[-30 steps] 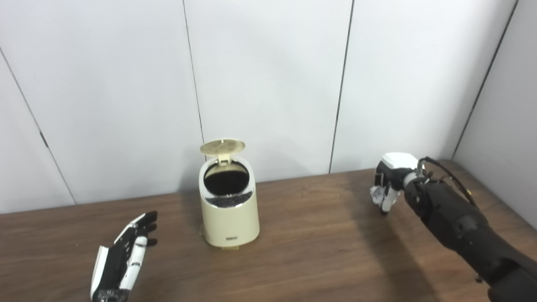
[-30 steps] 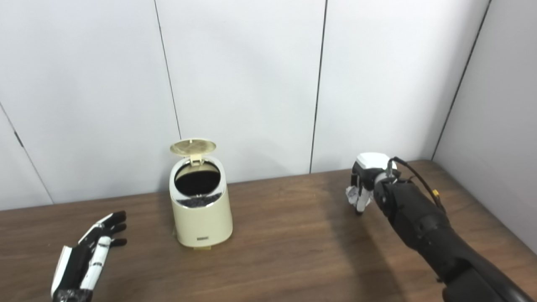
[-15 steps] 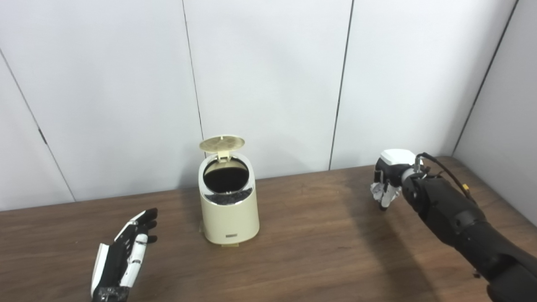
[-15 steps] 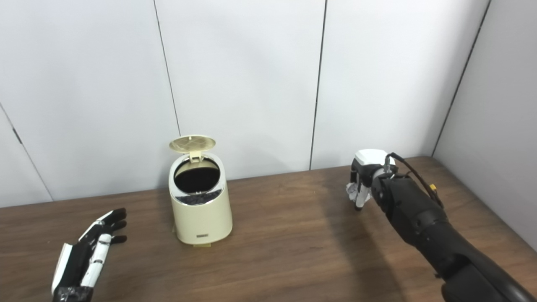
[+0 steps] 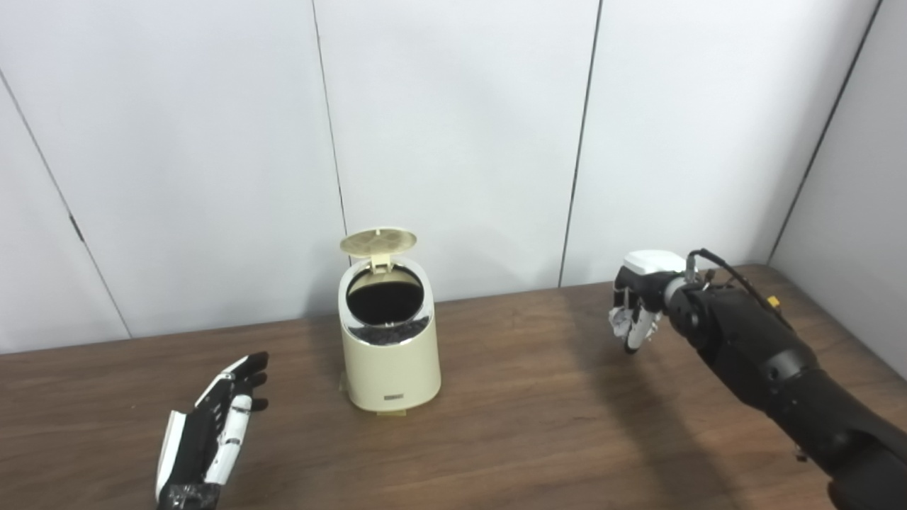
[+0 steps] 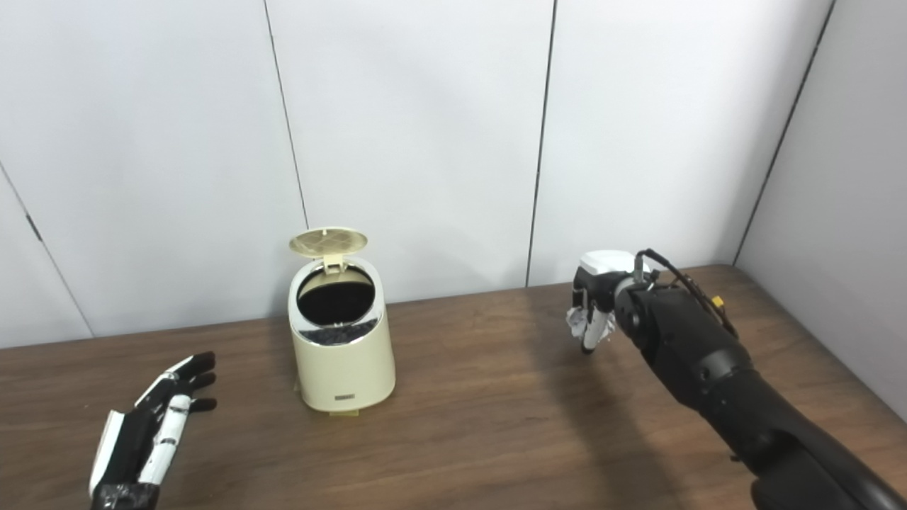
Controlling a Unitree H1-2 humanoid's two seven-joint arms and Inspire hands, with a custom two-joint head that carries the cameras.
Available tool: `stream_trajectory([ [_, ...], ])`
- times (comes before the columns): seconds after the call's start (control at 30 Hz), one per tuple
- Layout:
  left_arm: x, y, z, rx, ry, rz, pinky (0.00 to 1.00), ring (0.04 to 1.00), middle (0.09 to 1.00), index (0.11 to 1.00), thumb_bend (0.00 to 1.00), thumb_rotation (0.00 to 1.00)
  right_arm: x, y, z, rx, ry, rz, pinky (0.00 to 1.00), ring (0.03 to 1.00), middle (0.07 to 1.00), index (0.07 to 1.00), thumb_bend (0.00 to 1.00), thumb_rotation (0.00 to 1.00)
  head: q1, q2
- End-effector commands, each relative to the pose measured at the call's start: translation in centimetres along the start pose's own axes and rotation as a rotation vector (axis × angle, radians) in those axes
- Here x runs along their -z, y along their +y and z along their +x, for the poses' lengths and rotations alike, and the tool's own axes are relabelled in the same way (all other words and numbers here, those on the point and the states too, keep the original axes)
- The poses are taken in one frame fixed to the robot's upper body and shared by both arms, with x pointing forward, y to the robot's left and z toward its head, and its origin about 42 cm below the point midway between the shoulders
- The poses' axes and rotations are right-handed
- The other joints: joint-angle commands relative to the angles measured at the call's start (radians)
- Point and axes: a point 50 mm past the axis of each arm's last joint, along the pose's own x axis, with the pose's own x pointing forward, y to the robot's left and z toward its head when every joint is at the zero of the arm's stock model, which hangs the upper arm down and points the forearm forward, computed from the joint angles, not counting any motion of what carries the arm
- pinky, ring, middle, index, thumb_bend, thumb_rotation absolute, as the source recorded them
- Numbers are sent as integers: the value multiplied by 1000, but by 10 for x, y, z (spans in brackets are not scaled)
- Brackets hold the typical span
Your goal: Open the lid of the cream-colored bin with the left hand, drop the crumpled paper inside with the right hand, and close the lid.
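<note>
Since a second ago the right hand (image 5: 635,306) has drifted toward the bin, though some of that shift is the camera's own. The left hand (image 5: 212,432) lies low over the desk (image 5: 538,425), fingers spread and holding nothing. Just beyond it to its right stands the cream-colored bin (image 5: 388,347), its lid (image 5: 378,241) tipped up at the back and the dark mouth showing. Well right of the bin, the right hand hangs above the desk with fingers curled down around the crumpled paper (image 6: 576,323). The paper's white edge shows a little more plainly in the right eye view than in the left.
</note>
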Motion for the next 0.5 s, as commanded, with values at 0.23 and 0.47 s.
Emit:
stream_trajectory([
  [0.23, -17, 0, 15, -13, -79, 2, 713, 821, 838, 837, 209, 800, -35, -81, -26, 154, -77, -96, 183, 259, 471, 484, 534, 0, 2, 2],
  [0.47, -19, -2, 15, -11, -83, 7, 707, 822, 840, 838, 202, 803, -62, -99, -47, 179, -193, -85, 180, 248, 470, 482, 534, 0, 6, 2],
])
